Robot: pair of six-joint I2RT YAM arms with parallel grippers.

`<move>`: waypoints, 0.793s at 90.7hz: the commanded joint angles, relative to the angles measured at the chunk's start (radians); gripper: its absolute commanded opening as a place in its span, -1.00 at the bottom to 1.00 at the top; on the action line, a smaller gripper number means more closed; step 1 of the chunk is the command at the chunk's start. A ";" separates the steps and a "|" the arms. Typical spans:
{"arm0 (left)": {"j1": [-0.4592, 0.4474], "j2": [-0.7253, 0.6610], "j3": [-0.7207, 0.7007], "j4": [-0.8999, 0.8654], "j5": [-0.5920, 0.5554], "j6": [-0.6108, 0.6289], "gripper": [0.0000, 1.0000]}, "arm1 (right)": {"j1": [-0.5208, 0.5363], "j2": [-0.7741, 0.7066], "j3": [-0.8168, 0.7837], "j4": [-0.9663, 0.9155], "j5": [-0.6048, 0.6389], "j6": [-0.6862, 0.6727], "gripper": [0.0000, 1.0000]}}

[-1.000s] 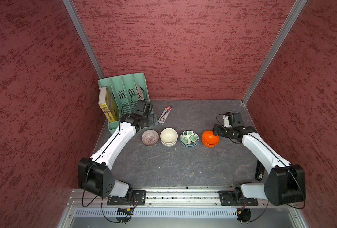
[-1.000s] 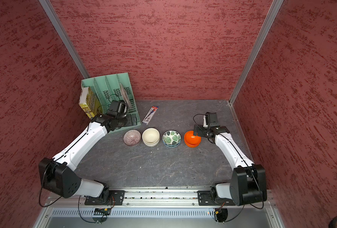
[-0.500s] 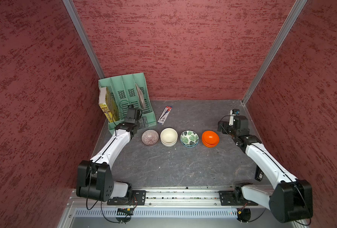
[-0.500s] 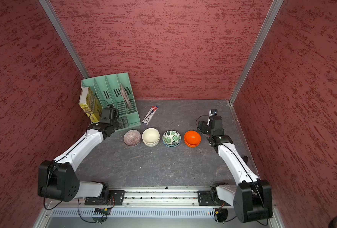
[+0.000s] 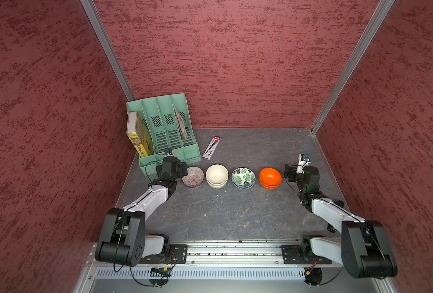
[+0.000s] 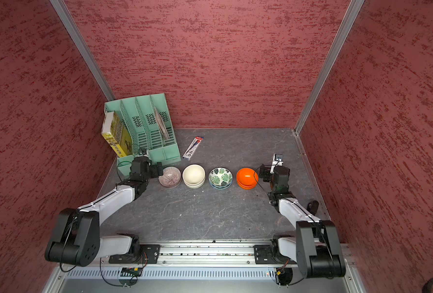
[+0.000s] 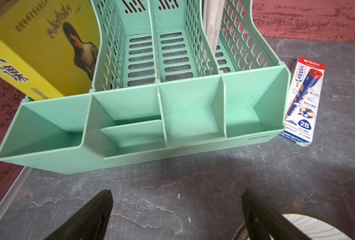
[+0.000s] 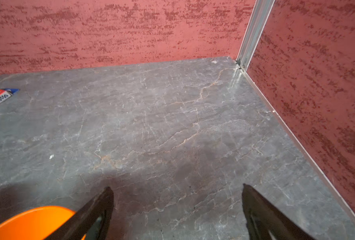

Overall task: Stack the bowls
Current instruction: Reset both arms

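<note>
The bowls (image 6: 194,175) stand in one row across the middle of both top views: from frame left, a purple-grey bowl (image 5: 192,176), cream bowls (image 5: 217,175), leaf bowls (image 5: 243,177) and orange bowls (image 5: 270,178), the cream and orange ones two high. The left gripper (image 7: 176,192) is just beside the purple-grey bowl and the right gripper (image 8: 177,187) just beside the orange bowls, both with jaws wide apart and empty. A green rack (image 5: 191,153) and a pencil box (image 5: 211,148) lie above the row, at left.

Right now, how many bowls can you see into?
4, in one row: purple-grey ribbed bowl leftmost, round cream bowl, leaf-patterned white bowl, glossy orange bowl. Others nest beneath, partly hidden.
</note>
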 commanded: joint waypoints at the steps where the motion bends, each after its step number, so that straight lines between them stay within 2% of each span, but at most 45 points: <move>1: 0.028 -0.034 -0.054 0.198 -0.025 0.011 0.99 | -0.012 0.034 -0.019 0.220 -0.032 -0.025 0.97; 19: 0.045 -0.033 -0.164 0.406 -0.016 -0.001 0.99 | -0.023 0.087 -0.053 0.340 -0.064 -0.002 0.97; 46: 0.055 0.028 -0.226 0.595 0.029 0.047 0.99 | -0.024 0.222 -0.135 0.625 -0.134 -0.013 0.97; 62: 0.056 0.069 -0.271 0.728 0.056 0.074 0.99 | -0.023 0.303 -0.142 0.701 -0.159 -0.020 0.97; 72: 0.056 0.137 -0.293 0.834 0.093 0.088 0.99 | -0.023 0.303 -0.143 0.705 -0.164 -0.023 0.97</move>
